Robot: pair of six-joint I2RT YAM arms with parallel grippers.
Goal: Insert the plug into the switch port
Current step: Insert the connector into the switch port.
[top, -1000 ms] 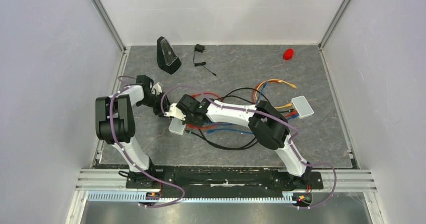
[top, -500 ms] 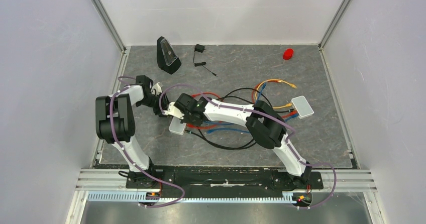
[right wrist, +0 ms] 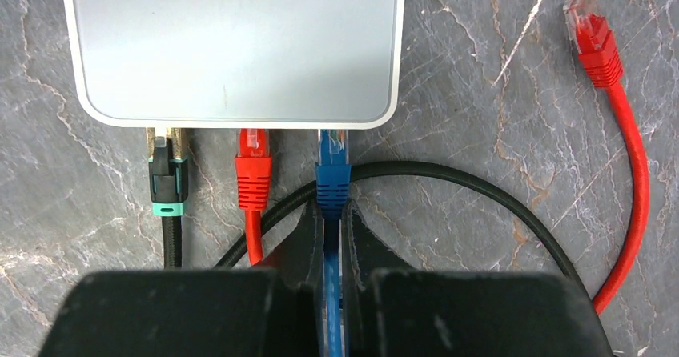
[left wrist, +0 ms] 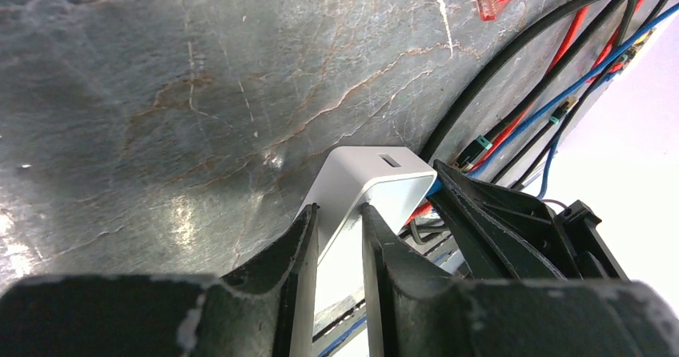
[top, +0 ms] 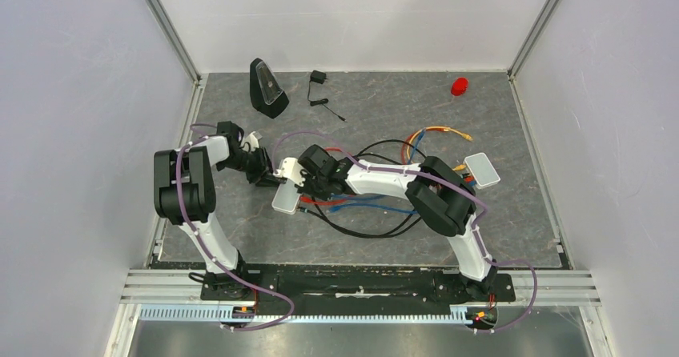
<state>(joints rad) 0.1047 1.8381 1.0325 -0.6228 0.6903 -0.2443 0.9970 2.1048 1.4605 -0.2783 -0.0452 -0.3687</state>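
The switch, a flat pale box [right wrist: 232, 45], lies on the grey mat; its ports run along the edge facing my right gripper. A blue plug [right wrist: 332, 173] has its clear tip at that edge, level with the red plug [right wrist: 254, 173] and the black, teal-banded plug [right wrist: 168, 185] beside it. My right gripper [right wrist: 332, 213] is shut on the blue cable just behind the plug. In the left wrist view my left gripper [left wrist: 336, 221] clamps a corner of the box [left wrist: 360, 181]. From above, the left gripper [top: 275, 181] and the right gripper [top: 303, 190] flank the box [top: 285, 199].
A loose red plug [right wrist: 592, 37] lies right of the box, with a black cable [right wrist: 480, 185] looping past. A tangle of cables [top: 376, 209] runs to a second white box [top: 482, 170]. A black wedge device [top: 267, 87], a black adapter [top: 318, 78] and a red object [top: 459, 86] sit at the back.
My right arm's wrist and elbow have shifted to the right. The left gripper has moved slightly right too. The box has barely moved.
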